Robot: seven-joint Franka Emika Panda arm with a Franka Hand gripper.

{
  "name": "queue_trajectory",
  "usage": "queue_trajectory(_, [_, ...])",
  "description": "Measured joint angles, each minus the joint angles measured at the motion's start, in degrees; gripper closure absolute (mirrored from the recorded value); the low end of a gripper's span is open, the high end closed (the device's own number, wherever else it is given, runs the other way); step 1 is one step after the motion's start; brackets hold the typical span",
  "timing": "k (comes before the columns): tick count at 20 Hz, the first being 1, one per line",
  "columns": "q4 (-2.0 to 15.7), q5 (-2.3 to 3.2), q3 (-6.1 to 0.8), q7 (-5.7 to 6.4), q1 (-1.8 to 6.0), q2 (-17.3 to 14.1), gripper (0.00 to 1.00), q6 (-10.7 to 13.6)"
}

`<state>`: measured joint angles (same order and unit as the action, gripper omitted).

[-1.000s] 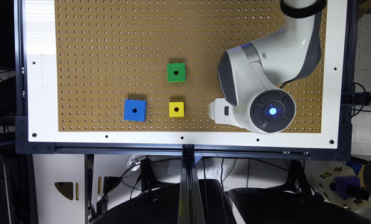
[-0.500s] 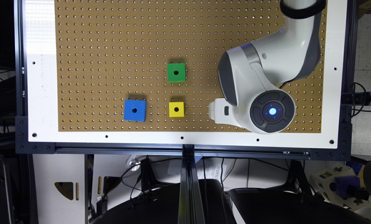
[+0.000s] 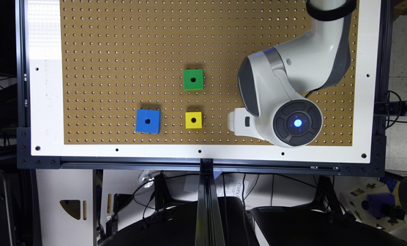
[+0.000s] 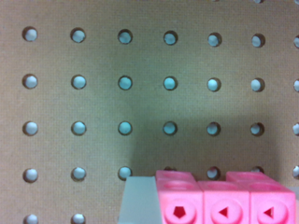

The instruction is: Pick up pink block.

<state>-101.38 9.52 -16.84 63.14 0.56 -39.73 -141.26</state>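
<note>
Gripper (image 3: 236, 123) shows in the exterior view as a white part sticking out from the wrist toward that view's left, low over the brown pegboard (image 3: 121, 51) near its front edge. Whether it is spread or pressed together: cannot tell. The wrist view has a pale grey-white piece right against one side of the pink block (image 4: 224, 198), but no clear pair of fingertips.

Pink block sits at the near edge of the wrist view, close under the camera, on the pegboard. It looks made of joined pink cubes, with small cut-out shapes on the faces: a pentagon on one, triangles on two others. A shadow falls on the board behind it.

Arm (image 3: 292, 78) is white and grey, bent over the exterior view's right part of the board, with a round dark cap lit blue at its centre.

Just to the exterior view's left of the gripper, apart from it: yellow cube (image 3: 193, 120) with a centre hole. Green cube (image 3: 193, 79) lies further back, blue cube (image 3: 148, 121) further left. All three apart from each other. White frame (image 3: 46, 102) surrounds the board.
</note>
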Motion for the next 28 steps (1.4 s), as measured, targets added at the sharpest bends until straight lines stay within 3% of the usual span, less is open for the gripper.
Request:
queue_trajectory(22, [-0.01,0.0,0.06,0.0,0.01,0.82,1.0,0.59])
queue_trajectory(28, [-0.01,-0.01,-0.23,0.04,0.01,4.74,1.0,4.53])
